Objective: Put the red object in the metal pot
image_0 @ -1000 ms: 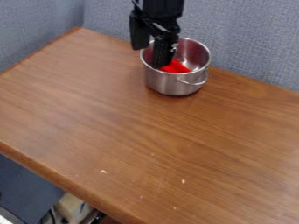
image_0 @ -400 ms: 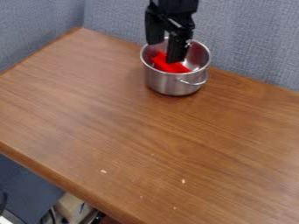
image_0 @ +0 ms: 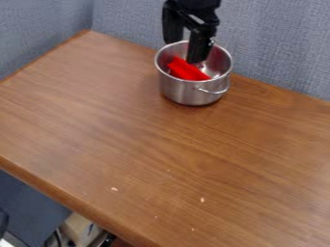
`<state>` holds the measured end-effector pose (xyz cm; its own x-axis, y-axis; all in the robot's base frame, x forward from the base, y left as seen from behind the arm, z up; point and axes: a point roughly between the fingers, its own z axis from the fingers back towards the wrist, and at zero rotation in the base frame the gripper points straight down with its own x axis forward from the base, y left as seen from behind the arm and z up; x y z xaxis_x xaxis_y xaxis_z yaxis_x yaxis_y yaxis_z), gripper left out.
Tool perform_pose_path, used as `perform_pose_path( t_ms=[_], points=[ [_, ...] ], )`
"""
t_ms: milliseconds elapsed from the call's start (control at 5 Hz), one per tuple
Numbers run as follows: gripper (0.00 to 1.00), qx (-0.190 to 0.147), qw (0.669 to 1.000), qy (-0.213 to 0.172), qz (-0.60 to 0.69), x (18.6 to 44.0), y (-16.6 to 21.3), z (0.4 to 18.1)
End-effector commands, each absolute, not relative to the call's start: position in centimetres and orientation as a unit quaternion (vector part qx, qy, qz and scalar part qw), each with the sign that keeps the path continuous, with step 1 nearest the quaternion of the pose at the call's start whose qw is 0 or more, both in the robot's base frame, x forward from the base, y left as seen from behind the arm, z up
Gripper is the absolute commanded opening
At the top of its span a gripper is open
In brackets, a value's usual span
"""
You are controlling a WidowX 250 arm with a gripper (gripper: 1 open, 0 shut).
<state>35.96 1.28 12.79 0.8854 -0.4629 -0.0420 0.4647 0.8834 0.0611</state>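
The red object (image_0: 188, 69) lies inside the metal pot (image_0: 195, 81), which stands at the far side of the wooden table. Its thin handle points toward the front right. My black gripper (image_0: 190, 41) hangs at the pot's mouth, open, with nothing between its fingers. The fingers hide part of the pot's back wall.
The brown wooden table (image_0: 142, 145) stretches toward the camera, with its near edge at the lower left. A grey-blue fabric wall (image_0: 271, 39) rises close behind the pot. Cluttered floor items show below the table's front edge.
The gripper has risen and shifted slightly right above the pot. The red object stays in the pot, now more exposed.
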Motion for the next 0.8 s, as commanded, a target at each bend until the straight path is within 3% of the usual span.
perform_pose_path(
  t_ms=[0,200,400,600],
  points=[
    [1.00,0.044,0.976,-0.009,-0.211,36.7,2.6,14.5],
    [1.00,0.042,0.969,-0.005,-0.245,37.8,3.8,13.6],
    [0.00,0.041,0.959,-0.002,-0.280,38.9,4.8,12.8],
    [1.00,0.038,0.961,0.002,-0.273,39.9,5.1,12.0]
  ],
)
